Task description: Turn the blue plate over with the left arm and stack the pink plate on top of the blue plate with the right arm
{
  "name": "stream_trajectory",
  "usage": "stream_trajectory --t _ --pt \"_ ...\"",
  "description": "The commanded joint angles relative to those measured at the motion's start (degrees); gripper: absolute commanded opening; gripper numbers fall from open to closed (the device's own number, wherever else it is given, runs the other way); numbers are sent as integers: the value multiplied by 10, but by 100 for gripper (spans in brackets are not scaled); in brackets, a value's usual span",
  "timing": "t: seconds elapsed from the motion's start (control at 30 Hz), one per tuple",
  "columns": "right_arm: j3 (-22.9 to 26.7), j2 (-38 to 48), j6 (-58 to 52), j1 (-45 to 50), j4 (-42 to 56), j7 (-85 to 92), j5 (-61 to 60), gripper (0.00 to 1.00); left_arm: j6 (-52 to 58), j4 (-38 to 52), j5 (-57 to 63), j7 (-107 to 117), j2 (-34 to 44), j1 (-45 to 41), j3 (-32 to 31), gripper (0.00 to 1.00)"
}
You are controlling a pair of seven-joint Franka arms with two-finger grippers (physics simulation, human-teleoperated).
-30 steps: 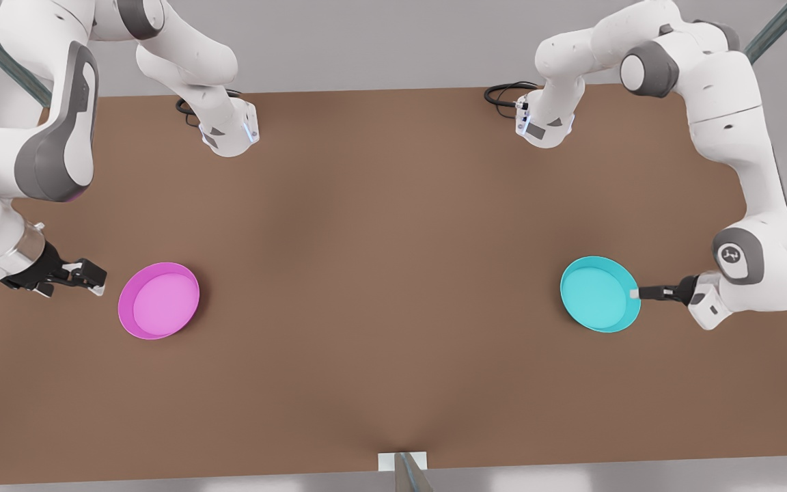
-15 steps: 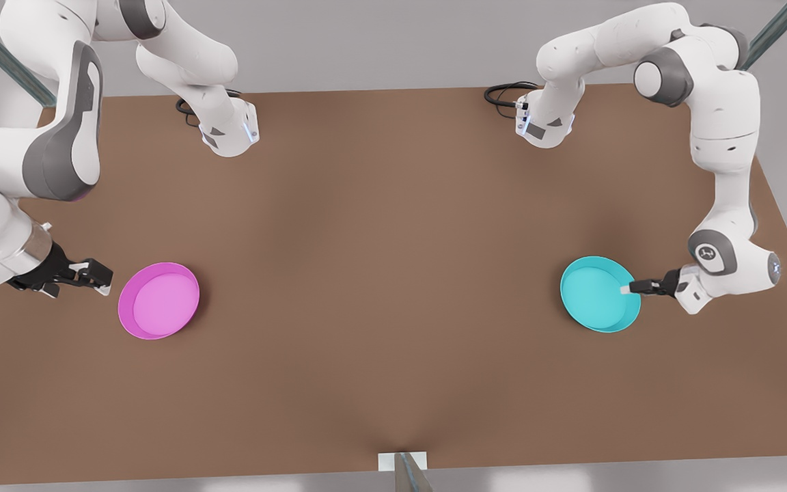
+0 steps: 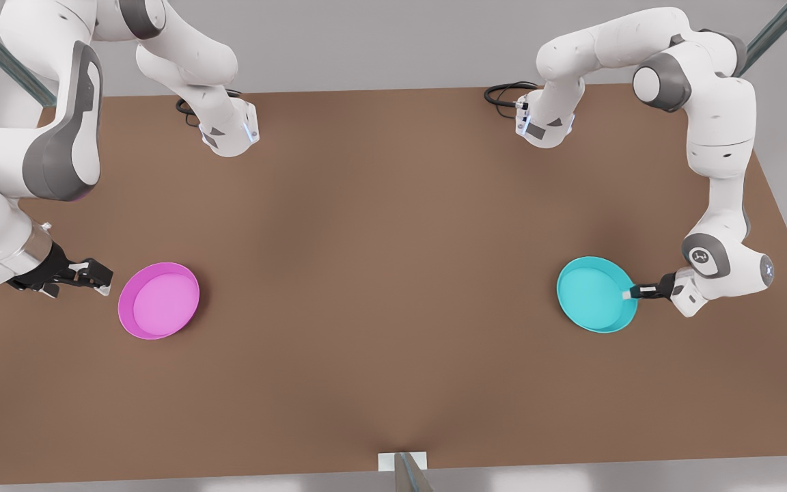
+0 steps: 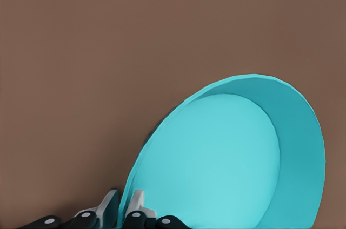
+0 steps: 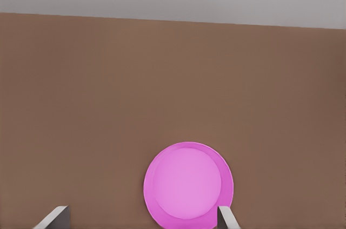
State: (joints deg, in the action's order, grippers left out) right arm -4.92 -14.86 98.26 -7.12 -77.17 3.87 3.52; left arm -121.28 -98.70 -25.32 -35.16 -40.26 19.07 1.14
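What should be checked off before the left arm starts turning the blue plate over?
1. Left gripper at the blue plate, fingers astride its rim on the front view's right: ok.
2. Fingers fully clamped on that rim: cannot tell.
3. Blue plate open side up, flip not yet done: ok.
4. Bare table around it for the turn: ok.
5. Right gripper open, waiting short of the pink plate: ok.
6. Pink plate flat, apart from the blue one: ok.
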Motion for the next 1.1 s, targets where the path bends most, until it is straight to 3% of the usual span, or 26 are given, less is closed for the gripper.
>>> stream_trajectory --t 0.0,0.3,0.7,0.9,1.07 --pt "0 0 0 0 0 0 0 100 0 0 0 0 0 0 0 21" --pt "0 -1 0 0 0 0 0 100 7 -1 4 0 21 -12 0 21" --pt "0 -1 1 0 1 0 0 100 21 11 11 13 70 -135 1 21" --pt "0 -1 1 0 1 0 0 100 23 8 111 16 99 -177 4 21" --pt "0 -1 1 0 1 0 0 100 28 8 264 72 124 -225 6 21"
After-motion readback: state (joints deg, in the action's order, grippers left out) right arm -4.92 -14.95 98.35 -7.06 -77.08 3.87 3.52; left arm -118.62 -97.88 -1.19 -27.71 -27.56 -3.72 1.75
